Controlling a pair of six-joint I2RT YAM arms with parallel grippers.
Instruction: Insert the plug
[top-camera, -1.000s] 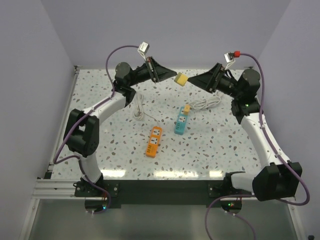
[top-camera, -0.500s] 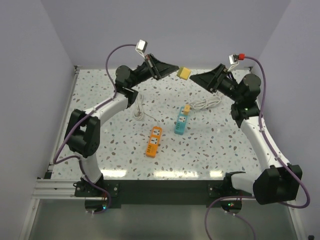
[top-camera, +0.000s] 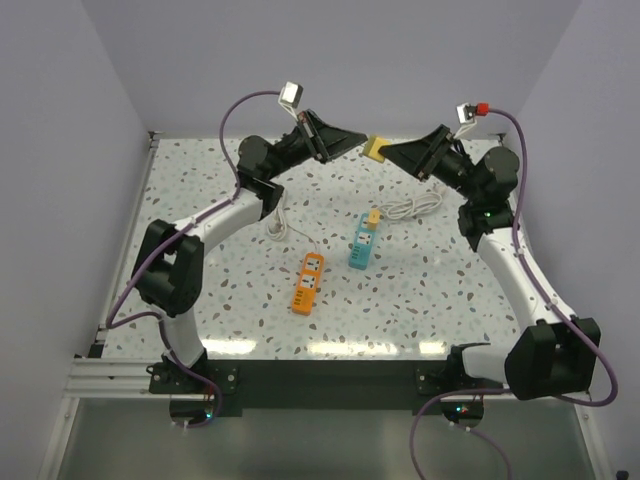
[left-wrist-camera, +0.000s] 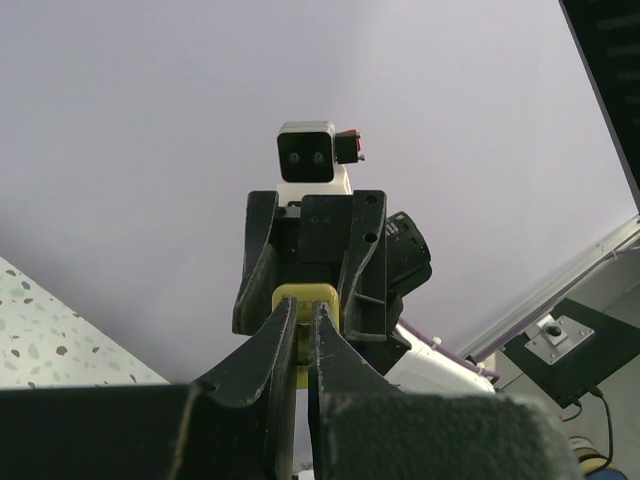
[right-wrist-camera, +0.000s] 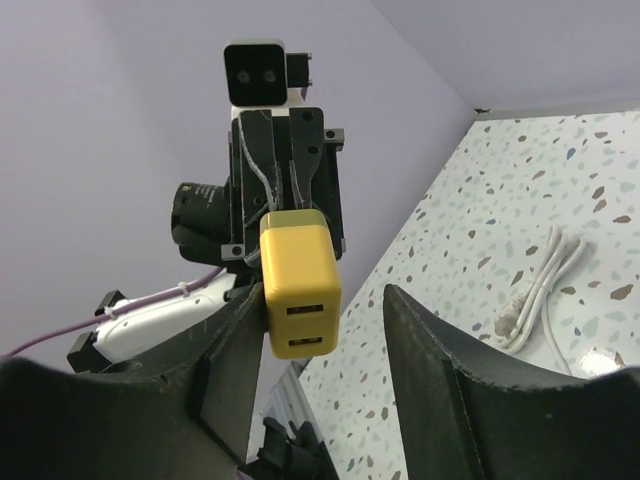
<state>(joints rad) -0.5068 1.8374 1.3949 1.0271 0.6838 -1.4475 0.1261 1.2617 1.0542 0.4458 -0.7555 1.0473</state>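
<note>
The yellow plug (top-camera: 377, 148) hangs in mid-air above the back of the table, between both grippers. My left gripper (top-camera: 358, 140) is shut on its pronged end; in the left wrist view the narrow jaws pinch the plug (left-wrist-camera: 305, 297) at the left gripper (left-wrist-camera: 303, 318). My right gripper (top-camera: 386, 151) is open around the plug. In the right wrist view the plug (right-wrist-camera: 300, 285) shows two USB slots and rests against one finger (right-wrist-camera: 232, 345), with a wide gap to the other finger (right-wrist-camera: 430, 345). The left gripper (right-wrist-camera: 290, 215) shows behind it.
An orange power strip (top-camera: 308, 281) and a teal power strip (top-camera: 362, 245) lie mid-table; the teal one has a small tan plug (top-camera: 372, 215) at its far end. White coiled cables lie at back left (top-camera: 276, 218) and back right (top-camera: 412, 207).
The left gripper has carried the plug to the right and slightly up, into the open jaws of the right gripper. Both arms have closed in on each other.
</note>
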